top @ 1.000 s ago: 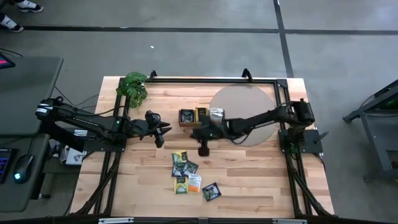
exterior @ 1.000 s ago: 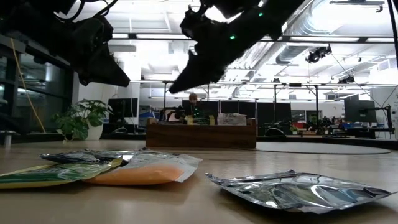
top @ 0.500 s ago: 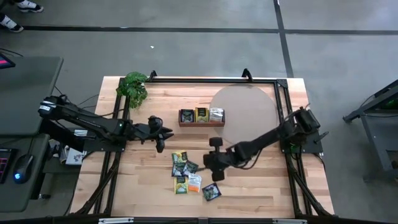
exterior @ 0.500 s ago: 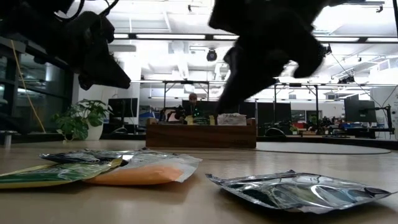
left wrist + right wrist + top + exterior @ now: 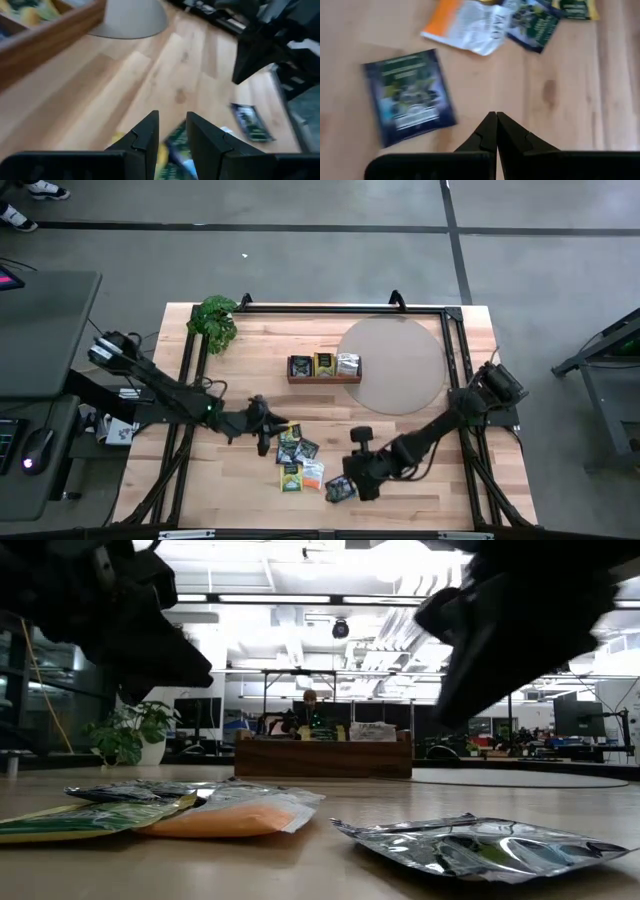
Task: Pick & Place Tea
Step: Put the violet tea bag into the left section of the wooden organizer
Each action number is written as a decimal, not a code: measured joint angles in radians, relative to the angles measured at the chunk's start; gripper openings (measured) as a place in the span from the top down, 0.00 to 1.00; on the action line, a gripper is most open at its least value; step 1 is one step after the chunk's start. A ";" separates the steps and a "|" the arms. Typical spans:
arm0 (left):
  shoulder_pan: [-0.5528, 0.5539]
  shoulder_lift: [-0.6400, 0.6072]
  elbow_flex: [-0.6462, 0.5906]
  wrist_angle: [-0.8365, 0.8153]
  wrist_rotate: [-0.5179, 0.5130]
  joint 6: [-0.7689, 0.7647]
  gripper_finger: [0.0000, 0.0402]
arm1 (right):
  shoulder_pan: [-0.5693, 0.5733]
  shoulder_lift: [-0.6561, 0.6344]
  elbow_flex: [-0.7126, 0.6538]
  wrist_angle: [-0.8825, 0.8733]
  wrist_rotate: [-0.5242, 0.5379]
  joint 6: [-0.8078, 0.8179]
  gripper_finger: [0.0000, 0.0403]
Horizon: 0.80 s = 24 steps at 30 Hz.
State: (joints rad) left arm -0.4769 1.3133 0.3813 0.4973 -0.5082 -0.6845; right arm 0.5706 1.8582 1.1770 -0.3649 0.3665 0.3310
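Both arms are now reaching over the near half of the tabletop, where the loose tea is lying. A second ago the right arm was stretched across to the wooden tray at the middle of the table; since then it has been swinging back toward the near edge, and the right hand is now hovering just beside a single dark sachet that lies apart from the rest. Its fingers are pressed tightly together with nothing between them, so I would judge it has come back empty for another sachet. In the right wrist view that dark sachet is lying flat on the wood, a little off to one side of the closed fingertips.

The left arm has been travelling too, from near the plant out toward the cluster of sachets. The left hand is now poised at the edge of that pile, its fingers partly spread with a narrow gap, and green and yellow packets are showing blurred through the gap. It is not pinching anything that I can see.

The tray is already holding sachets in its compartments, while about half a dozen are waiting on the bare wood. From the level view, an orange sachet and a silver sachet are lying untouched in the foreground. To my eye, both hands are lining up for fresh picks, and the right one will need to spread first.
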 joint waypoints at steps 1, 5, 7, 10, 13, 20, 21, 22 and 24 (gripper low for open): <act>-0.014 0.023 0.000 0.035 -0.010 -0.008 0.76 | 0.014 0.000 0.000 0.002 0.003 0.009 1.00; -0.051 0.118 0.029 0.121 -0.034 -0.026 0.76 | 0.069 0.000 0.000 0.026 0.021 0.058 1.00; -0.060 0.150 0.062 0.132 -0.040 -0.027 0.76 | 0.092 0.000 0.000 0.045 0.032 0.076 1.00; -0.062 0.205 0.123 0.131 -0.030 -0.014 0.76 | 0.118 0.001 -0.023 0.124 0.036 0.095 1.00; -0.062 0.259 0.184 0.129 -0.023 0.008 0.76 | 0.137 0.003 -0.078 0.243 0.035 0.111 1.00; -0.065 0.379 0.308 0.128 0.029 0.015 0.76 | 0.166 0.004 -0.163 0.390 0.070 0.167 1.00; -0.071 0.395 0.324 0.127 0.029 0.014 0.76 | 0.170 0.004 -0.171 0.410 0.073 0.167 1.00; -0.075 0.410 0.342 0.127 0.027 0.014 0.76 | 0.172 0.004 -0.179 0.430 0.080 0.166 1.00; -0.083 0.441 0.380 0.132 0.028 0.013 0.76 | 0.175 0.004 -0.193 0.453 0.084 0.166 1.00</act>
State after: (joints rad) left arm -0.5600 1.7548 0.7610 0.6298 -0.4803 -0.6716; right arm 0.7453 1.8626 0.9843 0.0886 0.4502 0.4971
